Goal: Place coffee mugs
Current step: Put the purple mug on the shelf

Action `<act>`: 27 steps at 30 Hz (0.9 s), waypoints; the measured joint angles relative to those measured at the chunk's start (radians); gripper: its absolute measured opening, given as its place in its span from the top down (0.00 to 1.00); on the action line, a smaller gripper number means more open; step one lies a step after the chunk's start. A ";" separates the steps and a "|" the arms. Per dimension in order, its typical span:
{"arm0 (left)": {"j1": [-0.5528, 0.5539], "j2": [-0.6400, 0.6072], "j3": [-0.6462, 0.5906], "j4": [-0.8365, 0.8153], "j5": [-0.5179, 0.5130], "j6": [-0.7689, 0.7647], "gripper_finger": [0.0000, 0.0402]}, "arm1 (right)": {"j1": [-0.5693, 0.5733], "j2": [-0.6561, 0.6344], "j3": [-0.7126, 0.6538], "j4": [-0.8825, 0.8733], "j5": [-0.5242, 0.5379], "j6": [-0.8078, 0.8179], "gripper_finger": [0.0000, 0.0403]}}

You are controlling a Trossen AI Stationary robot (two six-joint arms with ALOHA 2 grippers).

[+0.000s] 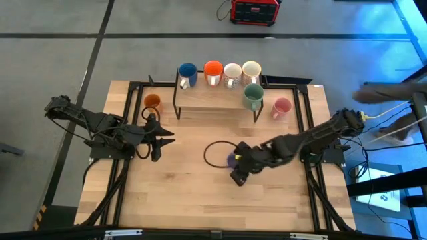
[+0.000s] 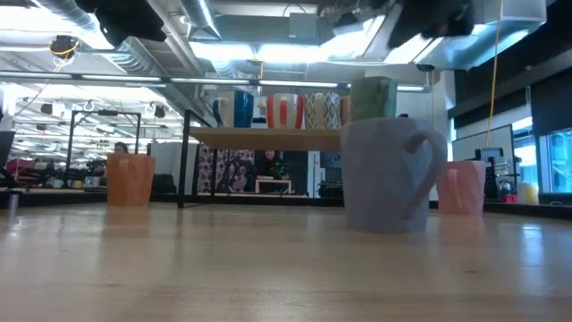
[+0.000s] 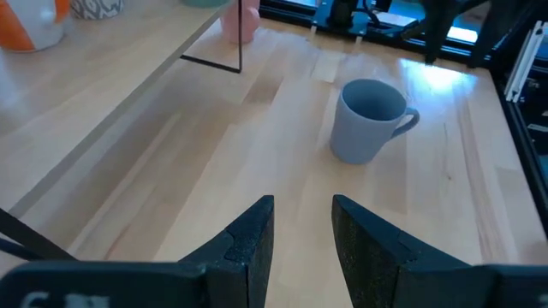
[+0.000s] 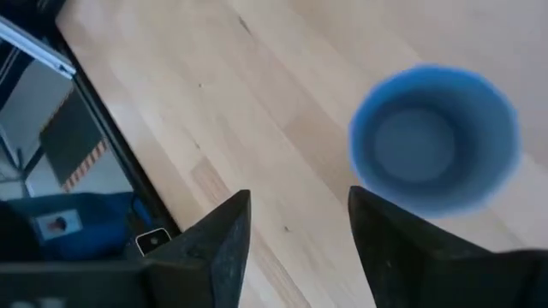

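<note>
Your lavender mug (image 3: 366,121) stands upright on the bare wooden table (image 1: 193,200), near its middle and in front of the shelf, with its handle pointing off to one side. In the low view it is the nearest thing, a pale grey-purple mug (image 2: 389,175) resting flat on the wood. Nothing is touching it.

Your right gripper (image 4: 297,224) hovers just beside and above this mug, its two dark fingers spread apart with only table showing between them. From overhead, the right gripper (image 1: 238,175) sits over the centre of the table, the mug largely hidden under the arm.

Your left gripper (image 3: 302,227) waits on the left half of the table, facing the lavender mug from well apart. Its fingers stand parted with nothing between them. From overhead the left gripper (image 1: 157,138) lies just below the amber orange mug (image 1: 153,102).

Behind, a low wooden shelf (image 1: 213,98) on black legs holds a row of four mugs along its back edge: the blue mug (image 1: 188,74), the red-orange mug (image 1: 213,71), and two white mugs (image 1: 232,74) (image 1: 251,71). The green mug (image 1: 252,97) is at the shelf's right front corner. The pink mug (image 1: 281,107) stands on the table just right of the shelf, and the amber orange mug on the table just left of it.
</note>
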 joint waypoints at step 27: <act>-0.001 0.007 0.000 -0.002 0.076 0.025 0.72 | 0.325 0.276 -0.128 0.025 0.604 0.587 0.56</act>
